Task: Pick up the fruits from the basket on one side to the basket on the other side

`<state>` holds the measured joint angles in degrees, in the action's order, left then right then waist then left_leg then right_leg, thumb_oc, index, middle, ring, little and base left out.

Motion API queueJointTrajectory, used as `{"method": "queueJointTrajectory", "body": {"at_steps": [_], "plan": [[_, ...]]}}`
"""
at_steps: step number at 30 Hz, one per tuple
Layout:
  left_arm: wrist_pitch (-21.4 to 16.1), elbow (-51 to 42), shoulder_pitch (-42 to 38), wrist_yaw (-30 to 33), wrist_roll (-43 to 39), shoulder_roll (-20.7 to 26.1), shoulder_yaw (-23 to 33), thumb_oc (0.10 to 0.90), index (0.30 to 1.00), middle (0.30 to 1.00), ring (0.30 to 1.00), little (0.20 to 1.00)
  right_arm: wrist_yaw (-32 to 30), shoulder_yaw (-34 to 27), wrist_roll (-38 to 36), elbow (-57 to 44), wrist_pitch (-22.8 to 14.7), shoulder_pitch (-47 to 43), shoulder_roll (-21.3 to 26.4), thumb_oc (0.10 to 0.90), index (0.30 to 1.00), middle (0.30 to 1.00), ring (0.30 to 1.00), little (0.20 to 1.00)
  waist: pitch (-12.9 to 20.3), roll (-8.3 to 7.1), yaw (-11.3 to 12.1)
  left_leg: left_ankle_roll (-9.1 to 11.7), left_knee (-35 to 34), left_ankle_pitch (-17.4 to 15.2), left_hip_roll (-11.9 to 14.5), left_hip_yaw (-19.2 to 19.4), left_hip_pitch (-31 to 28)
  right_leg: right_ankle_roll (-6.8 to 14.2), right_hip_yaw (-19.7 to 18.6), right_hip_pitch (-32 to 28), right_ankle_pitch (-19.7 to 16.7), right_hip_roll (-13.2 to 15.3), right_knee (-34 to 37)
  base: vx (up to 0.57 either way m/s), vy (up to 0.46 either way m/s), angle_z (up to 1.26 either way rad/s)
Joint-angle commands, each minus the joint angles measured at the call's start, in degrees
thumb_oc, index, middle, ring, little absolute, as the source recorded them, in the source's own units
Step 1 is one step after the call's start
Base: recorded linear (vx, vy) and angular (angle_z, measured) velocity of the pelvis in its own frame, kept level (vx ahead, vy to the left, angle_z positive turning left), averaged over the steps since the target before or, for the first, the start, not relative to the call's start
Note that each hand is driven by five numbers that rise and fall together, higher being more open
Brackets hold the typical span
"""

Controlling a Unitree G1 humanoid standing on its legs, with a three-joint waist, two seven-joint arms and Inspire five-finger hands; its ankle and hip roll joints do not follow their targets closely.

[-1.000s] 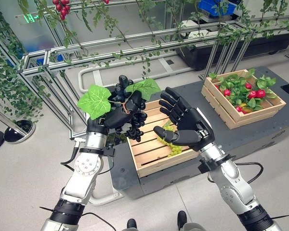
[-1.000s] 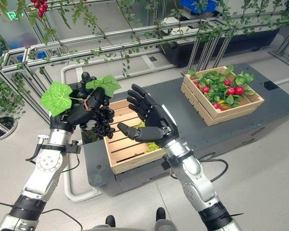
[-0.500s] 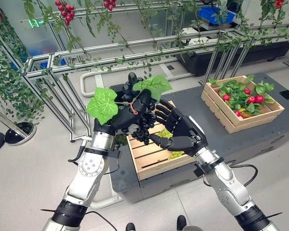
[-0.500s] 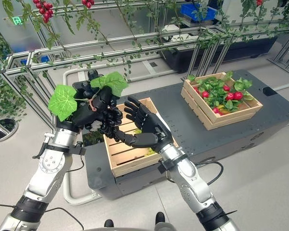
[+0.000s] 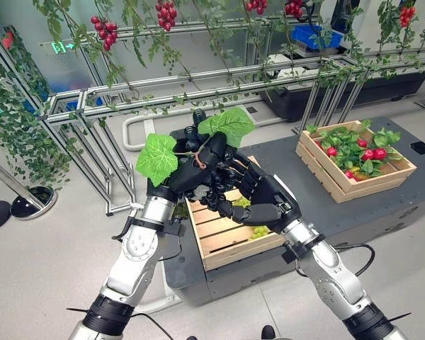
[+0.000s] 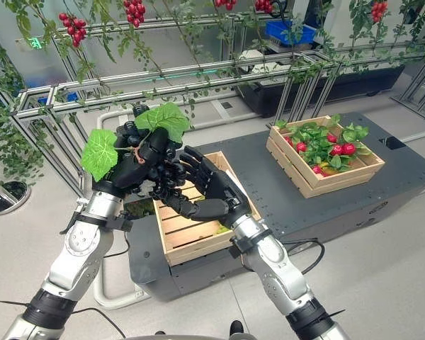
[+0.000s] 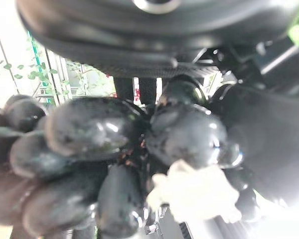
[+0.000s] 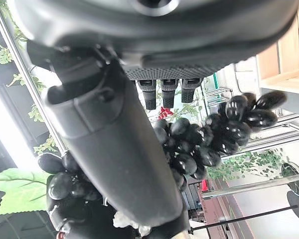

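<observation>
The left wrist view shows glossy black grapes (image 7: pixel 109 149) pressed against the left robot hand (image 5: pixel 191 173), which is curled round the bunch, a closeness the head views cannot give. The right wrist view shows the right robot hand (image 6: pixel 212 195) with fingers (image 8: pixel 162 92) straight, just beside the hanging bunch. In the eye views, the bunch with its two green leaves (image 5: pixel 158 157) is held above the near wooden crate (image 5: pixel 227 237), where green grapes (image 5: pixel 257 228) lie. A second crate (image 5: pixel 354 180), holding red fruit and leaves, sits well apart on the dark tabletop (image 5: pixel 297 177).
</observation>
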<state>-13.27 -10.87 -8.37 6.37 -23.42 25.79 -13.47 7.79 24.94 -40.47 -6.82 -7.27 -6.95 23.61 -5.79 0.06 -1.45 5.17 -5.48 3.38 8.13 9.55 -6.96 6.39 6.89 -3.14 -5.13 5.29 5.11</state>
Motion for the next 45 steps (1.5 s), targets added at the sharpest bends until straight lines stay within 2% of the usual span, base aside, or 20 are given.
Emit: {"method": "queueJointTrajectory", "body": {"at_steps": [1,7,11,14,19,20,21,22,23,24,44,45], "plan": [[-4.6,-3.7,-7.6,-0.6,-2.7,-0.6,-0.7,0.4,0.3,0.3,0.3,0.3,0.1,-0.8,-1.6,-3.8,-5.2,-4.1,-3.2,0.8,0.9,0.9,0.9,0.9,4.7,-0.81,0.4,-0.9,0.5,-4.2,-1.0,-0.8,0.0,1.0,1.4,-1.7,3.7,1.5,-0.1,0.0,0.0,0.0],[-4.6,-3.4,-7.4,-1.0,-2.9,-0.5,-1.1,0.4,0.3,0.3,0.3,0.3,0.2,-1.4,-3.0,-4.9,-6.0,-4.1,-3.0,0.8,0.9,0.9,0.9,0.9,4.6,-0.98,0.4,-1.0,0.5,-4.3,-1.0,-0.7,0.0,1.1,1.3,-1.5,3.6,1.5,-0.1,0.0,0.0,0.0],[-5.3,-3.6,-7.3,-1.2,-2.9,-0.8,-1.3,0.4,0.3,0.3,0.3,0.3,-0.8,-1.0,-1.0,-5.7,-5.0,-3.7,-3.3,0.8,0.9,0.9,0.9,0.9,4.7,-1.01,0.3,-1.1,0.5,-4.2,-1.0,-0.6,0.2,1.1,1.1,-1.2,3.5,1.5,-0.1,0.0,0.0,0.0],[-4.1,-4.1,-7.4,-0.7,-2.5,-0.7,-1.6,0.4,0.3,0.3,0.3,0.3,-2.7,-0.8,2.6,-5.3,-5.5,-3.6,-3.0,0.8,0.9,0.9,0.9,0.9,4.8,-1.01,0.3,-1.1,0.5,-4.3,-1.0,-0.6,0.3,1.1,1.1,-1.1,3.4,1.5,-0.1,0.0,0.0,0.0],[-4.0,-4.2,-7.2,-1.8,-2.9,-0.5,-2.0,0.4,0.3,0.3,0.3,0.3,-3.3,-1.0,2.8,-5.3,-5.4,-3.8,-2.2,0.8,0.9,0.9,0.9,0.9,4.7,-1.07,0.3,-1.2,0.5,-4.2,-1.0,-0.5,0.4,1.1,1.0,-0.9,3.3,1.5,-0.1,0.0,0.0,0.0],[-4.0,-4.2,-7.2,-1.9,-3.0,-0.4,-2.1,0.4,0.3,0.3,0.3,0.3,-3.3,-1.0,2.6,-5.4,-5.3,-3.8,-2.2,0.773,0.86,0.86,0.86,0.86,4.6,-1.08,0.2,-1.2,0.5,-4.2,-1.0,-0.5,0.4,1.1,1.0,-0.9,3.3,1.5,-0.1,0.0,0.0,0.0],[-4.1,-4.1,-7.3,-2.0,-3.3,-0.3,-2.3,0.4,0.3,0.3,0.3,0.3,-3.4,-0.9,2.3,-5.6,-5.1,-3.9,-2.0,0.651,0.676,0.676,0.676,0.676,4.5,-1.09,0.2,-1.2,0.5,-4.2,-0.9,-0.5,0.4,1.1,0.9,-0.8,3.2,1.5,-0.1,0.0,0.0,0.0],[-4.2,-4.0,-7.2,-2.3,-3.7,-0.3,-2.4,0.4,0.3,0.3,0.3,0.3,-3.3,-0.9,2.1,-5.5,-5.0,-4.0,-1.9,0.504,0.455,0.455,0.455,0.455,4.5,-1.08,0.2,-1.2,0.5,-4.2,-0.9,-0.5,0.3,1.1,0.9,-0.9,3.2,1.5,-0.1,0.0,0.0,0.0],[-4.1,-4.1,-7.2,-2.5,-3.8,-0.3,-2.4,0.4,0.3,0.3,0.3,0.3,-3.2,-0.9,2.2,-5.4,-5.1,-4.0,-1.9,0.431,0.347,0.347,0.347,0.347,4.4,-1.08,0.2,-1.2,0.5,-4.2,-0.9,-0.5,0.3,1.0,0.8,-0.9,3.3,1.4,-0.1,0.0,0.0,0.0],[-4.1,-4.4,-7.0,-2.9,-4.3,-0.3,-2.5,0.4,0.3,0.3,0.3,0.3,-3.5,-0.8,2.3,-5.5,-5.0,-4.0,-1.9,0.4,0.3,0.3,0.3,0.3,4.4,-1.04,0.2,-1.2,0.5,-4.2,-0.9,-0.5,0.3,1.1,0.8,-0.9,3.2,1.5,-0.1,0.0,0.0,0.0],[-5.9,-6.1,-7.7,-2.8,-5.4,-1.1,-4.3,0.4,0.3,0.3,0.3,0.3,-4.0,-0.7,2.1,-5.8,-5.2,-3.9,-2.2,0.4,0.3,0.3,0.3,0.3,4.4,-1.23,0.1,-1.3,0.5,-4.3,-0.8,-0.5,0.4,1.1,0.7,-0.7,3.0,1.5,-0.1,0.0,0.0,0.0],[-6.0,-6.1,-7.8,-2.7,-5.3,-1.1,-4.3,0.4,0.3,0.3,0.3,0.3,-3.9,-0.8,2.1,-5.9,-5.0,-3.9,-2.2,0.518,0.476,0.476,0.476,0.476,4.5,-1.23,0.1,-1.3,0.5,-4.3,-0.9,-0.5,0.3,1.1,0.7,-0.7,3.0,1.5,-0.1,0.0,0.0,0.0]]}}
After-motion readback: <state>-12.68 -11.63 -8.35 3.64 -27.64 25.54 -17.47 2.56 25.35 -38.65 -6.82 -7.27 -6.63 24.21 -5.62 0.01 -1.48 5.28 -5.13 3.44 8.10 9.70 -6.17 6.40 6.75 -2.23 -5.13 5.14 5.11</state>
